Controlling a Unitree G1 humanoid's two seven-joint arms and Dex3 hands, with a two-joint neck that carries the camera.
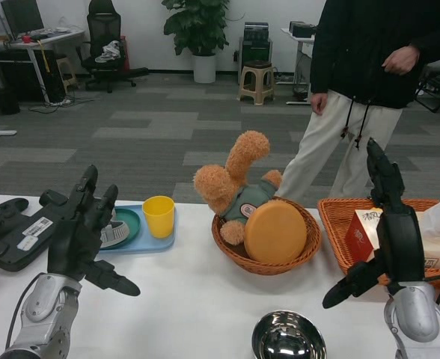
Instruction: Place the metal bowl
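You see the metal bowl point(288, 336) empty on the table's point(197, 299) near edge, between both hands. Your left hand point(81, 235) and right hand point(388, 232) hover with fingers spread, holding nothing. The round wicker basket point(239, 250) holds a plush rabbit point(235, 183) and an orange disc point(275, 232).

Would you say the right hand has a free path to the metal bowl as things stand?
Probably yes. The right hand is open, raised just right of the metal bowl, and only bare table lies between them. The nearest basket sits farther back, out of the way.
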